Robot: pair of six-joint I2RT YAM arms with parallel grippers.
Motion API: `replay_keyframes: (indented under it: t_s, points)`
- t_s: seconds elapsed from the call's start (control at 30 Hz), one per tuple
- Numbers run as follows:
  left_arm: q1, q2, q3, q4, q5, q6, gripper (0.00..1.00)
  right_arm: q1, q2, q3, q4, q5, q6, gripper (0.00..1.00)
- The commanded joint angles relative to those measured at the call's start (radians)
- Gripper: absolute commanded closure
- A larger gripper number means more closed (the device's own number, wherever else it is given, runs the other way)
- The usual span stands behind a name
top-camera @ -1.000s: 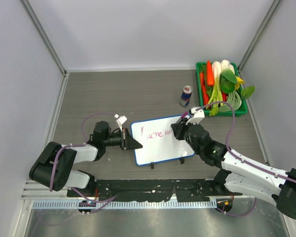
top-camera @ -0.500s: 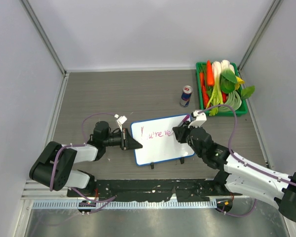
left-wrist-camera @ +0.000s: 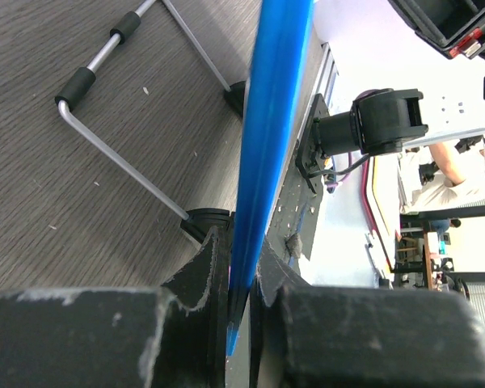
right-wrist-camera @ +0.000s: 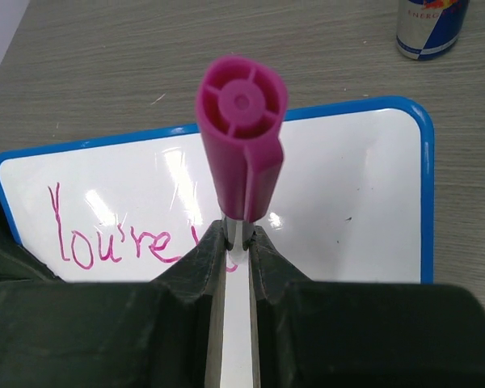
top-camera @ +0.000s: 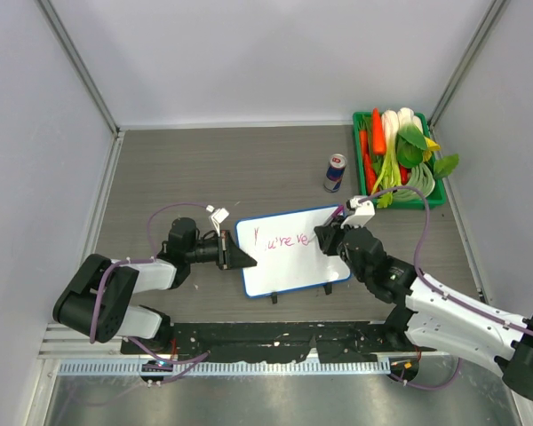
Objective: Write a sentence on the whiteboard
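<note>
The whiteboard [top-camera: 289,271], white with a blue rim, lies tilted at the table's middle. The sentence [top-camera: 280,240] reads "You're ve" in reddish-pink along its upper part. My left gripper [top-camera: 242,257] is shut on the board's left edge; in the left wrist view the blue rim [left-wrist-camera: 267,121] runs between the jaws of the left gripper [left-wrist-camera: 241,259]. My right gripper [top-camera: 330,238] is shut on a magenta marker [right-wrist-camera: 241,137], held upright with its tip down on the whiteboard [right-wrist-camera: 347,186] right of the last letters of the sentence [right-wrist-camera: 105,238]. The tip shows just left of the right gripper [right-wrist-camera: 237,238].
A blue and silver drink can [top-camera: 335,172] stands behind the board. A green tray [top-camera: 359,120] of vegetables sits at the back right. A bent wire stand [left-wrist-camera: 121,158] lies under the board. Two black clips [top-camera: 273,299] stick out of its near edge.
My right gripper has moved a little to the right along the line with the marker, and more of the letters "ve" show. The left gripper and the board have not moved.
</note>
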Motion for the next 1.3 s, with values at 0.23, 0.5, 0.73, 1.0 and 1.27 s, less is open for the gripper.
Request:
replay_keyframes:
  t_s: [0.23, 0.5, 0.73, 1.0, 1.27]
  points:
    - [0.000, 0.024, 0.002, -0.089, -0.096, 0.018, 1.00, -0.006, -0.050, 0.099, 0.041, 0.021, -0.050, 0.99]
    - [0.001, 0.024, 0.001, -0.089, -0.096, 0.018, 1.00, -0.051, -0.055, 0.065, 0.050, -0.015, -0.035, 0.99]
    - [0.001, 0.027, 0.002, -0.089, -0.096, 0.018, 1.00, -0.071, -0.087, 0.028, 0.078, -0.066, -0.044, 0.99]
    - [0.001, 0.027, 0.002, -0.089, -0.096, 0.018, 1.00, -0.071, -0.046, 0.013, 0.092, -0.068, -0.041, 0.98]
    - [0.000, 0.030, 0.004, -0.087, -0.095, 0.018, 1.00, -0.071, -0.026, 0.002, 0.095, -0.040, -0.036, 0.99]
